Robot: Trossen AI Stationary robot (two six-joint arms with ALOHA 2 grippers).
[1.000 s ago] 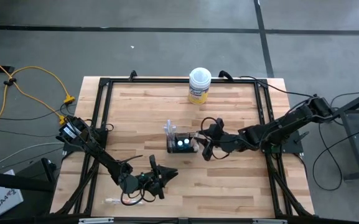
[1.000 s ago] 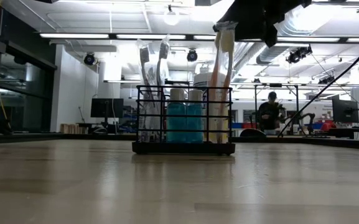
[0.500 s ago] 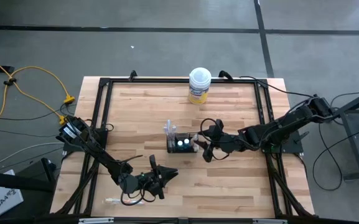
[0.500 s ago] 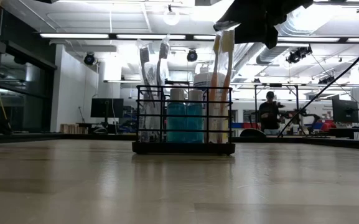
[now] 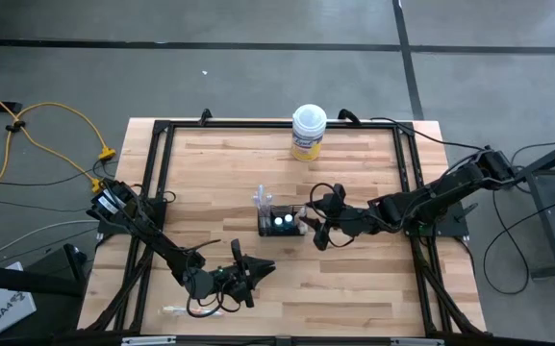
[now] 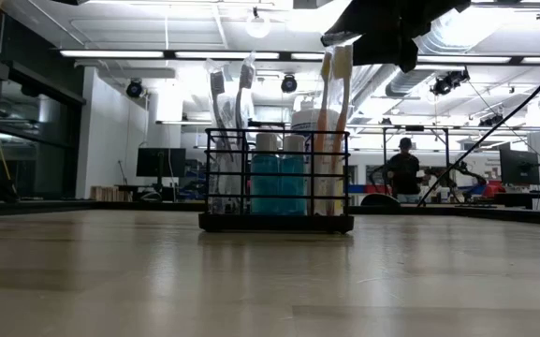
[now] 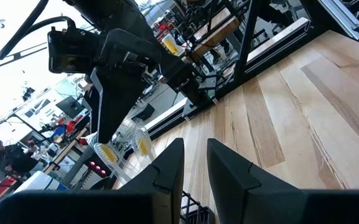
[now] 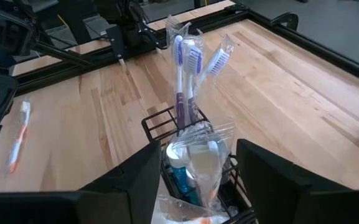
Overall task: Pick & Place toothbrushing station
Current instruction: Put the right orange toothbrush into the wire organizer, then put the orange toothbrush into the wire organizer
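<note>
The left pincer [image 5: 255, 274] hangs well above the table [image 5: 354, 183], fingers nearly closed, grasping nothing. The wire holder [image 5: 282, 223] of toothbrushes [image 8: 185, 74] stands just left of the released right pincer [image 5: 313, 229].

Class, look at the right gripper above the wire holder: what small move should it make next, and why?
Probably lift straight up and back away. The right gripper is open, its fingers either side of the wrapped toothbrushes, which stand in the black wire holder unheld. A loose toothbrush lies on the table.
</note>
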